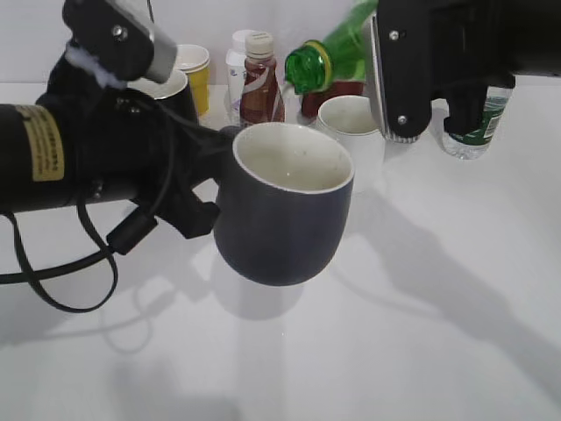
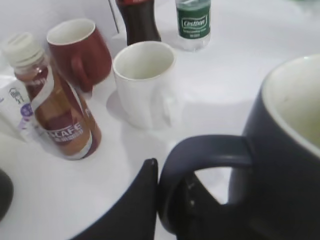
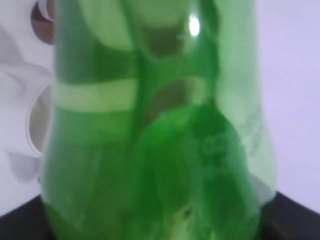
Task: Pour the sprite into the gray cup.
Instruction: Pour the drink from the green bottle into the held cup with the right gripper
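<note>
sprite [image 1: 337,53] hangs tilted over the far side of the table, its open green neck pointing down and left, above and just behind the gray cup [image 1: 285,215]. right gripper [image 1: 412,74] has its black fingers closed around the bottle's body; from the right wrist view the green plastic [image 3: 155,135] fills nearly the whole frame, blurred, with black finger edges at the bottom corners. the cap looks to be off the neck.

gray cup sits lifted off the white table [image 1: 351,368], its shadow lying apart below it, mouth up and slightly tipped toward the camera, off-white inside showing empty. left gripper [image 2: 160,200] is clamped on the cup's loop handle [image 2: 200,155], dark fingers pinching its lower bend.

behind them stand a white mug [image 1: 349,118] directly under the bottle's neck, a brown coffee-drink bottle [image 1: 260,83] with a cream cap, a yellow paper cup [image 1: 195,74], and a small clear water bottle [image 1: 473,127] with a green label at the right. left wrist view also shows a red mug [image 2: 80,52] and the base of a dark cola bottle [image 2: 139,20] near the white mug.
</note>
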Motion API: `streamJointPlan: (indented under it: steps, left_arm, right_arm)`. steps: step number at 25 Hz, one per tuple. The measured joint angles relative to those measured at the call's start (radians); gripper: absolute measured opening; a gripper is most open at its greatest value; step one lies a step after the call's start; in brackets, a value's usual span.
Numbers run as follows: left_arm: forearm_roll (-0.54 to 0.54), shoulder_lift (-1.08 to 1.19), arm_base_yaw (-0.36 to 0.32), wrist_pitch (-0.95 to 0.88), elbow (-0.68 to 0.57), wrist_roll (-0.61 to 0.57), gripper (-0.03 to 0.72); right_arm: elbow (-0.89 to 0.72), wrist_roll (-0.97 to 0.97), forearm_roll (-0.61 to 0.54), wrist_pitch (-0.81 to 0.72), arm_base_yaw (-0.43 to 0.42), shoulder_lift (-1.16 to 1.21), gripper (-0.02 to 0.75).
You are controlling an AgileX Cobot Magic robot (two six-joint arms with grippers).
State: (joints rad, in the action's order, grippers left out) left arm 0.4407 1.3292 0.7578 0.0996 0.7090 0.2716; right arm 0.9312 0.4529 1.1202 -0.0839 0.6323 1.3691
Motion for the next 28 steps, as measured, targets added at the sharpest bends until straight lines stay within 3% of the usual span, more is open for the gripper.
streamJointPlan:
  steps: [9,28]
  left_arm:
    - [0.000,0.001,0.000,-0.011,0.000,0.000,0.060]
    - [0.000,0.001,0.000,-0.022,0.000,0.000,0.060]
  right_arm:
    - [0.000,0.003,0.098,0.001,0.000,0.000,0.421]
    - [0.000,0.005,0.134,0.003,0.000,0.000,0.421]
